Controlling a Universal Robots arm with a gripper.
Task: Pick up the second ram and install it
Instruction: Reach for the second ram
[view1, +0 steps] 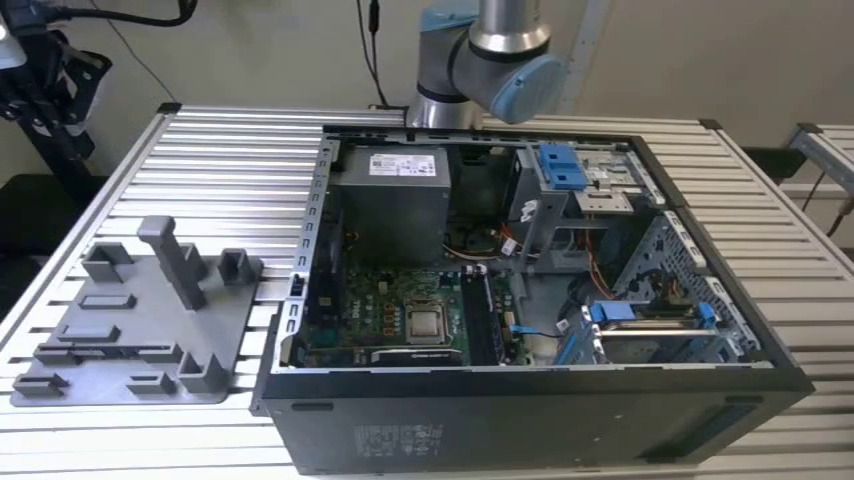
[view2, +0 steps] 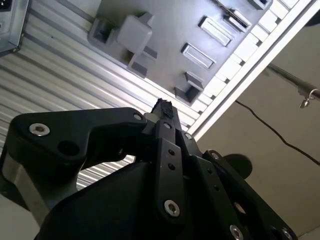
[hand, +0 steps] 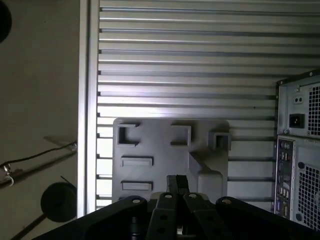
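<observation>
The second ram (view1: 107, 352) is, as best I can judge, the long dark strip set in a holder of the grey tray (view1: 160, 320), at about 7 o'clock from the tall post (view1: 174, 262) in the exterior view; it is too small there to be sure. Such a stick should be light, stiff and thin, yet fragile, and its chips and contact edge should not be pinched. I would take it at mid-length across its flat faces, near the upper edge, so it cannot pivot. The tray sits on the ribbed tabletop (view1: 214, 160) at 9 o'clock from the open computer case (view1: 534, 425). In both wrist views the pincer (hand: 176, 182) (view2: 162, 107) hangs well above the tray, its fingertips pressed together with nothing I can make out between them.
</observation>
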